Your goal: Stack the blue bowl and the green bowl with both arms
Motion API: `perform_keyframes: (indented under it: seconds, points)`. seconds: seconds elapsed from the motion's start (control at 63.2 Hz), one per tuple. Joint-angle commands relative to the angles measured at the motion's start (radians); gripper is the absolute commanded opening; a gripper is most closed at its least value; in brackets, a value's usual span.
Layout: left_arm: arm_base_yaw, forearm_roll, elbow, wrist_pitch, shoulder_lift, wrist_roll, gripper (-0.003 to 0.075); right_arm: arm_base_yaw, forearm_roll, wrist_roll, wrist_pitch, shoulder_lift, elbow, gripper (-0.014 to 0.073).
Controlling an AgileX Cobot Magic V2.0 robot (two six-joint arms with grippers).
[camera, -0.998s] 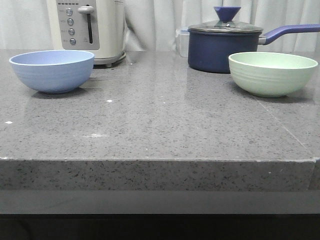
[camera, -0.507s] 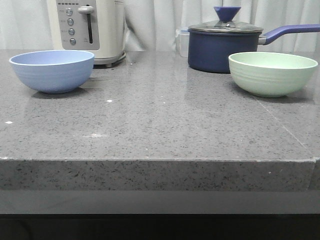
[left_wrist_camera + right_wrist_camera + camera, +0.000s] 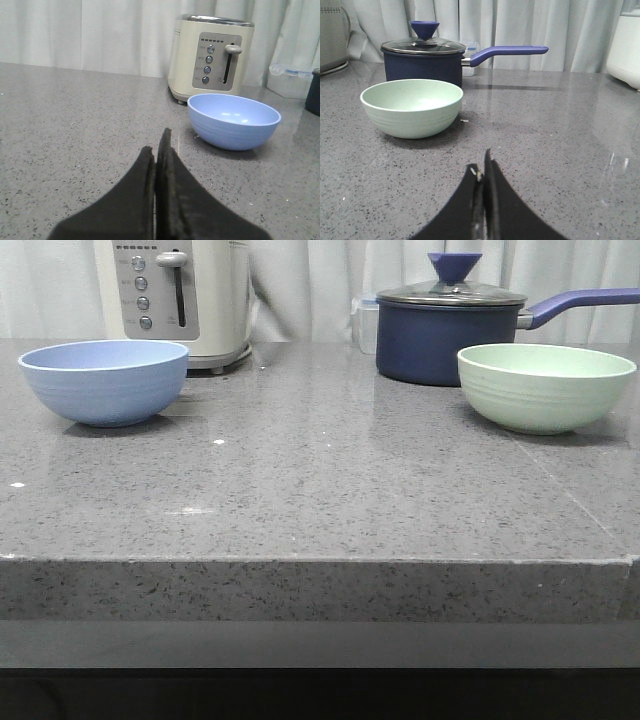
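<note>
Grey stone counter (image 3: 320, 500) ahead of me; blue bowl (image 3: 104, 382) far left by the toaster (image 3: 180, 295), green bowl (image 3: 545, 387) far right, just before the saucepan (image 3: 450, 330); left gripper (image 3: 157, 150) and right gripper (image 3: 482, 170) both pinched closed, empty; I judge smooth rims could slip, or a wide reach could knock the saucepan.

Only the fingers of each gripper are seen, in the wrist views. The left gripper (image 3: 156, 150) is formed of two matte black fingers (image 3: 135, 200), broad at the base and tapered to blunt tips. The right gripper (image 3: 482, 167) is likewise black and tapered, with a small pale fleck at one tip
</note>
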Motion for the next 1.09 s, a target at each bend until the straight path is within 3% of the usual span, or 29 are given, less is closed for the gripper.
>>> perform_keyframes:
  seconds: [0.0, 0.253, 0.459, 0.586, 1.077]
  points:
    - [0.004, -0.011, -0.076, -0.07, -0.017, -0.005, -0.002, -0.003, -0.012, -0.007, -0.044, -0.019, -0.079, -0.0063]
    - [0.004, -0.011, -0.364, 0.149, 0.058, -0.005, -0.002, -0.003, -0.013, -0.007, 0.274, 0.041, -0.366, -0.0063]
    - [0.004, -0.011, -0.656, 0.393, 0.248, -0.003, -0.002, -0.003, -0.013, -0.007, 0.453, 0.22, -0.596, -0.0063]
    - [0.004, -0.011, -0.774, 0.468, 0.366, -0.003, -0.002, -0.003, -0.013, -0.007, 0.549, 0.344, -0.697, -0.0063]
    - [0.004, -0.011, -0.801, 0.481, 0.571, -0.003, -0.002, -0.003, -0.013, -0.007, 0.581, 0.588, -0.712, -0.0063]
